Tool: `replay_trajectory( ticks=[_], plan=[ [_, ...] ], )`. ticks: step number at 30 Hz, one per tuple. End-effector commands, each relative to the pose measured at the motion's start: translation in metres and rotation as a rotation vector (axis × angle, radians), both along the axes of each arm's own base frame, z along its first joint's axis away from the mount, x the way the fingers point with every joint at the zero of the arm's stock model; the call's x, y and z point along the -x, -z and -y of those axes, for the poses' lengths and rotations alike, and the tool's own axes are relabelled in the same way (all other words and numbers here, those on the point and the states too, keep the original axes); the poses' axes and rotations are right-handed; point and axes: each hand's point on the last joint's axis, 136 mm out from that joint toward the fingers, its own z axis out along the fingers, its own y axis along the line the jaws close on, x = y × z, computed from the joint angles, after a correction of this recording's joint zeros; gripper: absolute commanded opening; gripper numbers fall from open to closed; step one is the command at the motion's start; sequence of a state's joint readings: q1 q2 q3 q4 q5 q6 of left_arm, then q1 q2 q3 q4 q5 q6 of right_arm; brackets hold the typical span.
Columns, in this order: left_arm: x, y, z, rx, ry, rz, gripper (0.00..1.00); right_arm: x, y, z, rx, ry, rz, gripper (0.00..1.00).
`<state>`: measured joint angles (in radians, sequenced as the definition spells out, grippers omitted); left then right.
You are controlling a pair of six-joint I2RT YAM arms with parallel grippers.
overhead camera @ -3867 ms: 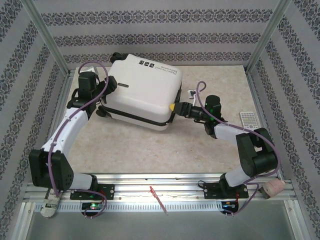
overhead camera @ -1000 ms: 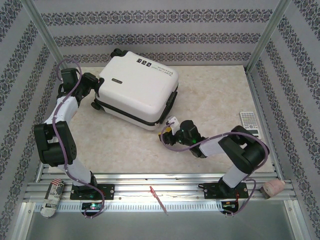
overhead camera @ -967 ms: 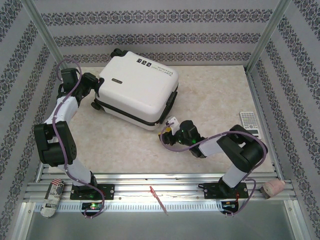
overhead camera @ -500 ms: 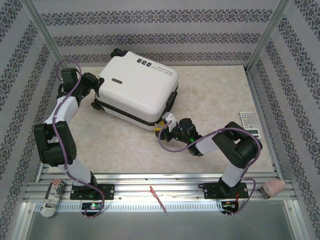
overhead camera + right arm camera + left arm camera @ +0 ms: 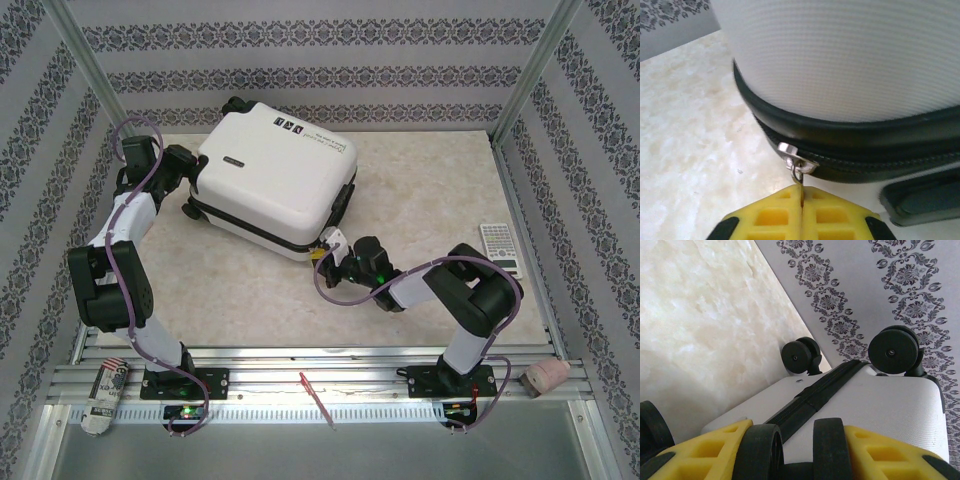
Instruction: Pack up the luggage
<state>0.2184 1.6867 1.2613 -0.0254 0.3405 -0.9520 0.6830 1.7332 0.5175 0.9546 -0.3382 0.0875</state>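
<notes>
We see the white suitcase (image 5: pixel 275 180) lying shut on the table (image 5: pixel 430 180), in the upper left-centre of the overhead view. Our right pincer (image 5: pixel 801 200) is pinched closed on the zipper pull (image 5: pixel 796 167) at the suitcase's lower right corner. Our left pincer (image 5: pixel 796 452) clamps a black wheel (image 5: pixel 762 450) at its left end.
</notes>
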Motion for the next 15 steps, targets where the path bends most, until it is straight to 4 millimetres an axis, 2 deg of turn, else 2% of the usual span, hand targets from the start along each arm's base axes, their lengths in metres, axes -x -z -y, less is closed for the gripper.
replay_trajectory(
  ticks=[1,5,11,15],
  plan=[
    [-0.009,-0.004,0.013,-0.025,0.092,0.026,0.09,-0.012,-0.03,-0.001,-0.069,0.007,0.075,0.0],
    [-0.014,0.001,0.012,-0.016,0.108,0.018,0.08,-0.014,-0.032,0.004,-0.081,0.019,0.066,0.0],
    [-0.018,0.003,0.011,-0.051,0.144,-0.004,0.05,-0.041,-0.034,0.026,-0.122,0.178,-0.016,0.0],
    [-0.024,0.004,0.008,-0.096,0.209,-0.017,0.02,-0.049,-0.039,0.035,-0.19,0.242,-0.093,0.0]
  ],
)
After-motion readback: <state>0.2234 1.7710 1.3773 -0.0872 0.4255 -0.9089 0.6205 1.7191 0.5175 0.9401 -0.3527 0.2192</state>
